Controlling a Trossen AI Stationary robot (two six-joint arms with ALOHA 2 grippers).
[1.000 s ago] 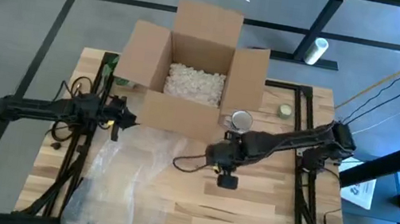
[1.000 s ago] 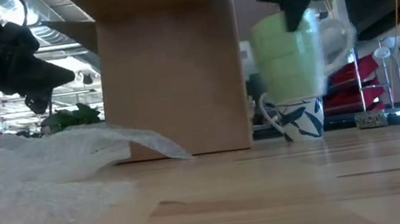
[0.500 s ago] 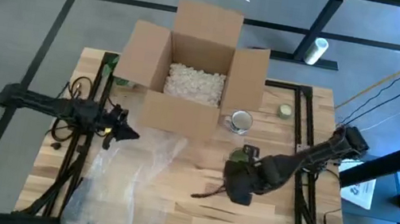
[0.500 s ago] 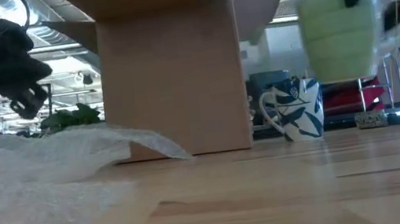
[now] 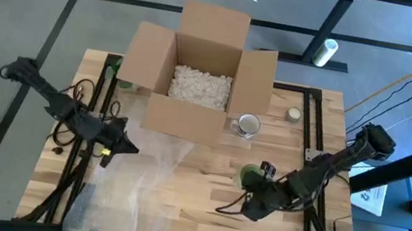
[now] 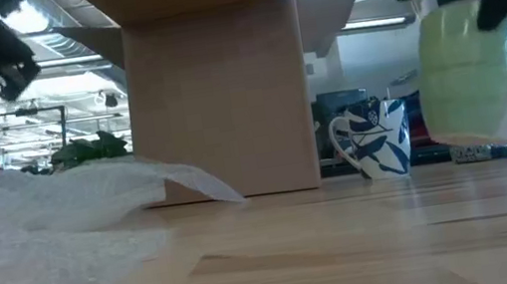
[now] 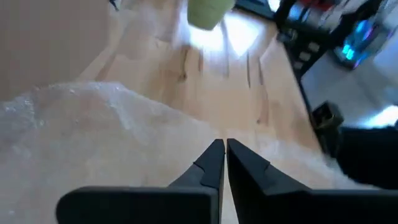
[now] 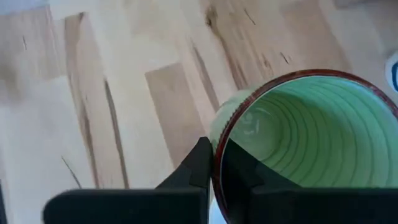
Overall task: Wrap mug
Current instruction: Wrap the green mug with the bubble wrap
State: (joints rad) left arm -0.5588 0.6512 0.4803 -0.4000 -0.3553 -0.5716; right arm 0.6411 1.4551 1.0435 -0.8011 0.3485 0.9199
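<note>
Now we have the green mug (image 6: 472, 69) upright by its rim in the right gripper (image 8: 214, 163), fingers pinched on it, above bare tabletop (image 5: 194, 192). Our bubble wrap (image 5: 133, 183) lies well apart toward the left gripper (image 7: 224, 155), whose fingers are nearly closed and empty over it.

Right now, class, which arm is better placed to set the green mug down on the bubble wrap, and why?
Right. Its pincer is shut on the green mug, held clear above the table. The left pincer is shut and empty, over the bubble wrap.
</note>
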